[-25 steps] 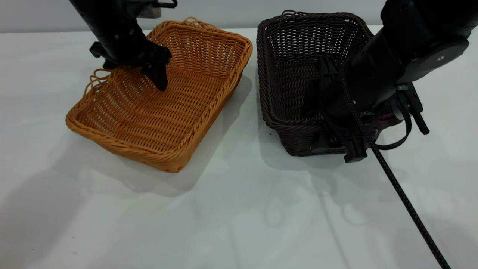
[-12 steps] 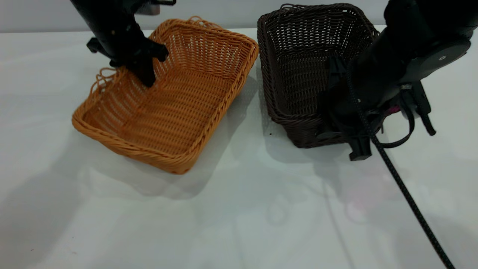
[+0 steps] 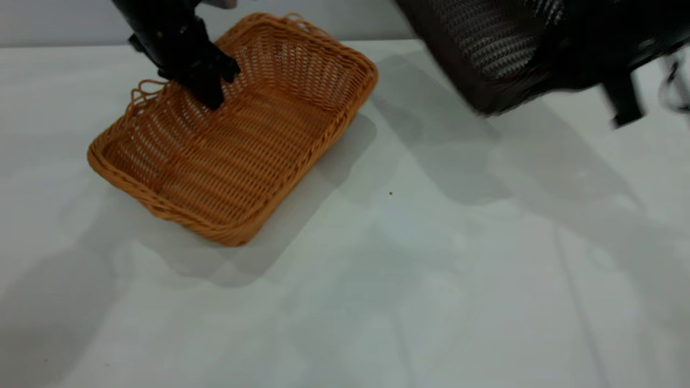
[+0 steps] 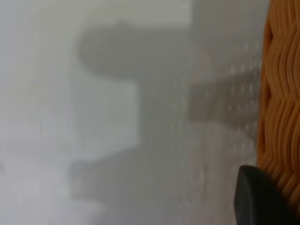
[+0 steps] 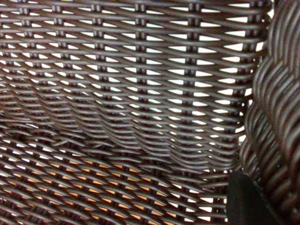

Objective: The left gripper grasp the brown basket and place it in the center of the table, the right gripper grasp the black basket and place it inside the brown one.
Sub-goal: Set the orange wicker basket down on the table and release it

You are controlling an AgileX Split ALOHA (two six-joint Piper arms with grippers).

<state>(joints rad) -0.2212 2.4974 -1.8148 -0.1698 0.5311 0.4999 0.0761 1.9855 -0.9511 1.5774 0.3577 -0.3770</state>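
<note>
The brown basket (image 3: 242, 145) lies at the table's (image 3: 377, 280) left-centre, set at an angle. My left gripper (image 3: 209, 96) is shut on its far long rim, one finger inside the basket. In the left wrist view the braided rim (image 4: 281, 93) runs beside one black finger (image 4: 255, 197). My right gripper (image 3: 571, 64) is shut on the black basket (image 3: 485, 48) and holds it tilted in the air at the upper right, clear of the table. The right wrist view is filled by the basket's dark weave (image 5: 131, 93) and rim (image 5: 276, 117) next to a finger (image 5: 246, 199).
The white table stretches bare across the front and right, where the arms and baskets cast large shadows (image 3: 474, 172). A small dark speck (image 3: 390, 193) lies near the middle. Orange shows through the black weave in the right wrist view.
My right gripper has lifted the black basket off the table, up and toward the upper right. My left gripper has closed on the brown basket's rim.
</note>
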